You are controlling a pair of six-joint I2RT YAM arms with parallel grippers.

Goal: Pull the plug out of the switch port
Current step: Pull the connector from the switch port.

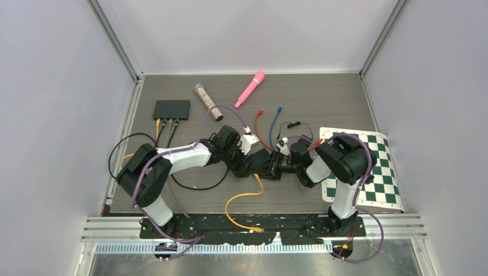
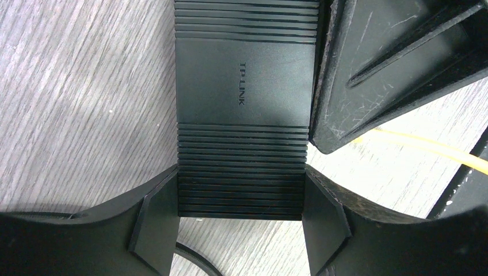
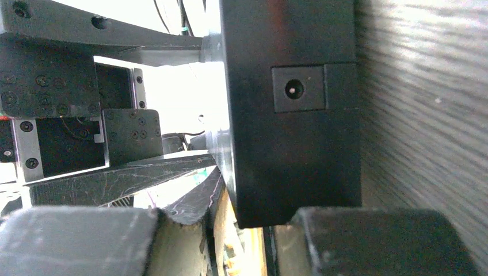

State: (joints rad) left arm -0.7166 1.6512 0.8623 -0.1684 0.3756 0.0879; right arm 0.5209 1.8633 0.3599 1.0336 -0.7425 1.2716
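Observation:
A small black TP-LINK switch [image 2: 244,86] lies on the wooden table, mostly hidden under both grippers in the top view. My left gripper [image 2: 240,224] is shut on one end of it, with a finger [image 2: 155,224] pressed on each long side. It sits at mid-table in the top view [image 1: 252,163]. A yellow cable [image 2: 437,150] leaves the switch's near side and loops to the near edge [image 1: 236,201]. My right gripper [image 3: 247,241] is at that side [image 1: 271,167]. Its fingers are close together around the yellow plug [image 3: 244,250], beside the switch's power-jack face [image 3: 293,132].
A second black switch [image 1: 171,108] with cables plugged in sits at the back left. A glitter tube [image 1: 208,102], a pink microphone [image 1: 250,89], and red [image 1: 259,129] and blue [image 1: 273,123] cables lie behind. A chequered mat [image 1: 374,172] is on the right.

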